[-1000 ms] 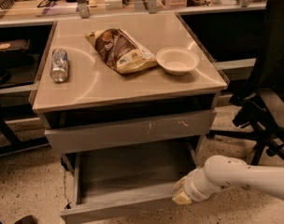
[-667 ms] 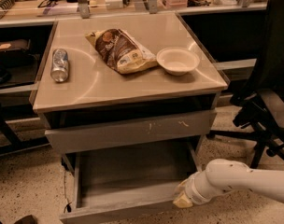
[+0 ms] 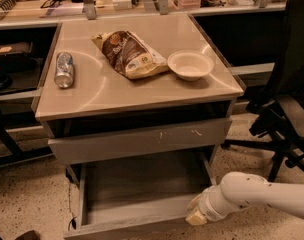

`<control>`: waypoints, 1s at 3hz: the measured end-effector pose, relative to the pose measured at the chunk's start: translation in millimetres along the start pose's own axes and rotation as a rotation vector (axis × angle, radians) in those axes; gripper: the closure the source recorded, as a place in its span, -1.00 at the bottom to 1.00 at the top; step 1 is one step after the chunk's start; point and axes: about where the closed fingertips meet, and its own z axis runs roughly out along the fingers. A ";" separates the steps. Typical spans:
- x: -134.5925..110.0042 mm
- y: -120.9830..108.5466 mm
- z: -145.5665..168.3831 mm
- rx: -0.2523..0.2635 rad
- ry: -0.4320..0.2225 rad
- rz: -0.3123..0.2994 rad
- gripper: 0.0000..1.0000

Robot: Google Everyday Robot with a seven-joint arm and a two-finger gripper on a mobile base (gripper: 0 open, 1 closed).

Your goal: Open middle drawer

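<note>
The middle drawer [image 3: 137, 223] is pulled out below the taller scratched front [image 3: 142, 140]. Its plain grey front faces the camera and its bare grey tray interior [image 3: 142, 181] shows. My gripper [image 3: 195, 213] is at the drawer's front right corner, against the front panel's right end. The white arm [image 3: 262, 196] reaches in from the right edge of the view. The smallest drawer is not visible.
On the cabinet top [image 3: 107, 91] lie a can [image 3: 64, 69], a brown snack bag [image 3: 129, 54] and a white bowl [image 3: 190, 65]. A black office chair [image 3: 287, 104] stands close on the right. Dark shelving [image 3: 12, 74] is at the left, over a speckled floor [image 3: 27, 199].
My gripper has shifted slightly down and toward the camera at the drawer's front right corner. The drawer stands pulled out as before, perhaps a little further.
</note>
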 end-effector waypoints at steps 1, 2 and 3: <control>-1.3 0.5 -3.1 0.000 0.000 0.000 1.00; 11.1 13.7 -1.9 -0.010 0.016 0.015 1.00; 9.7 14.2 -5.1 -0.010 0.016 0.015 1.00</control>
